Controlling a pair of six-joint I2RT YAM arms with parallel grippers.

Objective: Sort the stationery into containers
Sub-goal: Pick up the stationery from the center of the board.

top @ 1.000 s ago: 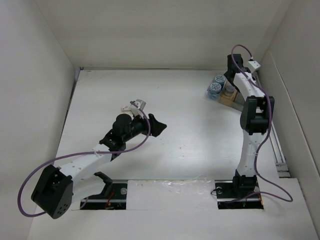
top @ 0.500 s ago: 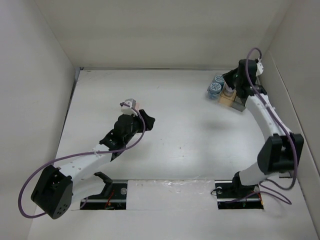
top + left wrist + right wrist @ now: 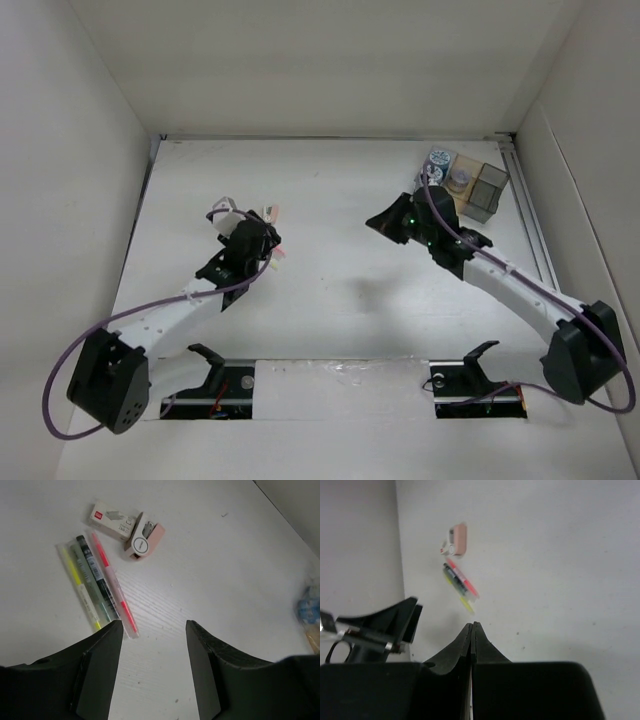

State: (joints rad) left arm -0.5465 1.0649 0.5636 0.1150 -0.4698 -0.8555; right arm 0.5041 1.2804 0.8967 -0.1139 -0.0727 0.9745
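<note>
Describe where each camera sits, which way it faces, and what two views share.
Top external: above and behind the bases, looking down on the table, left arm, right arm and bins.
Left wrist: looking down past the open left gripper at pens and a pink stapler.
Right wrist: looking low across the table past the shut right gripper.
Shared: both wrist views show the pens and stapler.

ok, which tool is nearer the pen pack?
Left. The left tool hangs right by the pen pack, jaws apart; the right tool, shut, is far off, nearer the bins.
</note>
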